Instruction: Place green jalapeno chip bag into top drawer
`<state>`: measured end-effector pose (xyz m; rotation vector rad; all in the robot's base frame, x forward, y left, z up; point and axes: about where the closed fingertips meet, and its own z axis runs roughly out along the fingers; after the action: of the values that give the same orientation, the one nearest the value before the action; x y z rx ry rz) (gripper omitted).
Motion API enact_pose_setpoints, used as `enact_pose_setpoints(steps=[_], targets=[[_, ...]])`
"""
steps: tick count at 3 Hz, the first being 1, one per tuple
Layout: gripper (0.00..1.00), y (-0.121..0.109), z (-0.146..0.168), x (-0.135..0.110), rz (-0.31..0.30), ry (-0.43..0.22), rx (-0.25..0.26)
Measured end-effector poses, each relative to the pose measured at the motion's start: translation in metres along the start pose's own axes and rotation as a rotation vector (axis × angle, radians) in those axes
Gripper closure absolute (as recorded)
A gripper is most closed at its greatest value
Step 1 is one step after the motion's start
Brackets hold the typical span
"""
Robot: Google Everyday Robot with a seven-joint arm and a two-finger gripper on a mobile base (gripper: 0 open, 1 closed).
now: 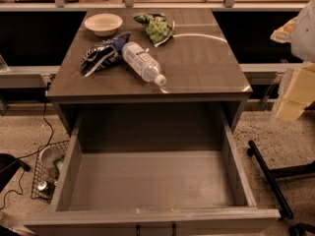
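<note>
Nearest, the top drawer [152, 181] stands pulled open to receive; our gripper [294, 98] hangs at the view's right edge, fully open; farther, the green jalapeno chip bag [158, 28] lies on the cabinet top [206, 63].

Two snack bags lie on the one cabinet top [206, 63]: one green jalapeno chip bag [157, 29] and one dark blue and white snack bag [102, 56]. With them are one water bottle [141, 62] and one bowl [103, 23]. There is one top drawer [152, 181], open, with one dark handle [155, 228]. One wire basket [35, 183] sits on the floor at left. One gripper [295, 96] hangs at the right edge of the view.
</note>
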<state>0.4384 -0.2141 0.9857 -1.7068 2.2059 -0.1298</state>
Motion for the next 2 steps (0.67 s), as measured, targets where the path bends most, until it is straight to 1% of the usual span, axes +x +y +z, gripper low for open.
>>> enact_pose_setpoints(steps=[1,2], targets=[[0.00,0.000,0.000,0.000,0.000,0.000,0.000],[0.00,-0.014,0.003,0.000,0.047,-0.046,0.052]])
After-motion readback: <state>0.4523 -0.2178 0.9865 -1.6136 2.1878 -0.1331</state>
